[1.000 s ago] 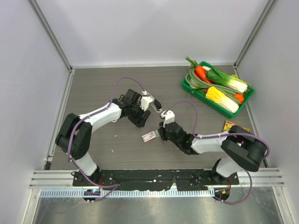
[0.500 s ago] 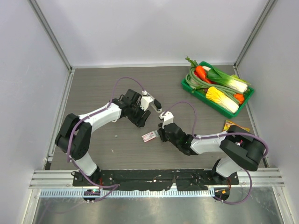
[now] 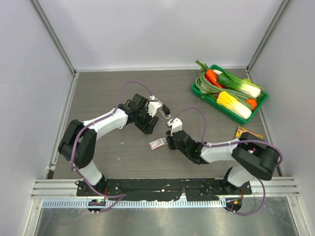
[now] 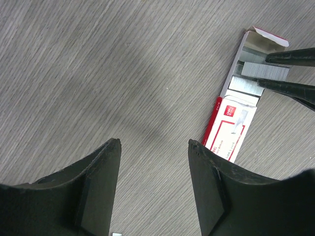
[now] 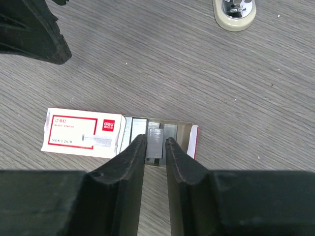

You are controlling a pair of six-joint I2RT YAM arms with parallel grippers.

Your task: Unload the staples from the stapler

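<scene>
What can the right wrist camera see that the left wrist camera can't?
Only the right wrist camera sees the end of the stapler. Only the left wrist camera sees the left gripper open, with nothing between its fingers. Both see the red-and-white box and the right gripper, its fingers on either side of a strip of staples.

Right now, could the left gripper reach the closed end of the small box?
Probably yes. The left gripper hangs open near the box with bare table between; the right gripper sits only at its open end, flanking the staples.
</scene>
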